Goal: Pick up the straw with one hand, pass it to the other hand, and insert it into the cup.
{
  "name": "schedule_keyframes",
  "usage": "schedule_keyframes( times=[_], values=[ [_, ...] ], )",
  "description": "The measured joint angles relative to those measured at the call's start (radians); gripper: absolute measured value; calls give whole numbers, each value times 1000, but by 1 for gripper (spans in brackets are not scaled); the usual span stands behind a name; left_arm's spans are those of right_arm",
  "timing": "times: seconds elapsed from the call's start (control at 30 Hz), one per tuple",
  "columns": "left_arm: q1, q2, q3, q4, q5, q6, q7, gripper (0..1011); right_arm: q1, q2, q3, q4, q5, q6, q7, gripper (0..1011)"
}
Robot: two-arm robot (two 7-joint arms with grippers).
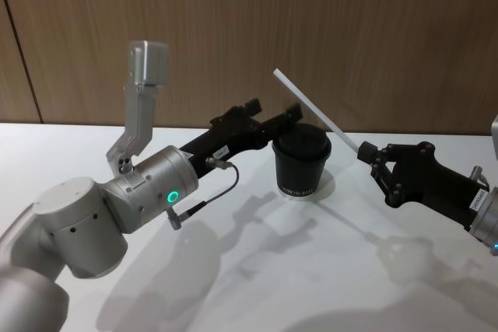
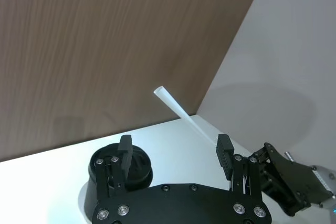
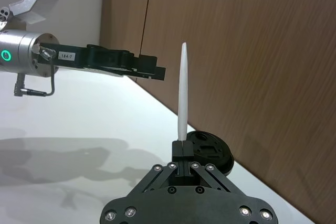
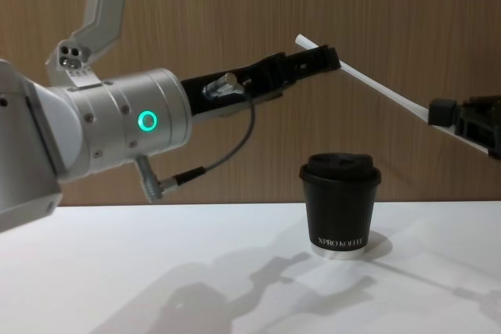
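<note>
The white straw (image 1: 315, 109) slants up and back over the cup, its lower end pinched in my all-black right gripper (image 1: 364, 150), which is shut on it to the right of the cup. The right wrist view shows the straw (image 3: 182, 93) rising straight from the shut fingertips of the right gripper (image 3: 181, 148). My left gripper (image 2: 174, 150), on the silver wrist with the green ring, is open. The straw (image 2: 181, 111) runs past its fingers without being held. The black lidded cup (image 4: 340, 205) stands upright on the table below both grippers.
A white table (image 1: 257, 270) carries the cup, with a brown wood-panel wall (image 1: 373, 29) close behind it. A black cable (image 4: 227, 154) loops under the left wrist. The left arm's elbow link (image 1: 144, 106) rises at the left.
</note>
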Motion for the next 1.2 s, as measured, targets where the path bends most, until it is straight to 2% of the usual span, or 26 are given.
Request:
schedule_keyframes(
  times=[0.53, 1.2],
  values=[
    [-36, -57, 27, 55, -39, -6, -11, 1003, 0, 0, 0, 0, 0, 0, 0, 0],
    [-59, -93, 57, 92, -55, -34, -7, 1003, 0, 0, 0, 0, 0, 0, 0, 0]
  ],
)
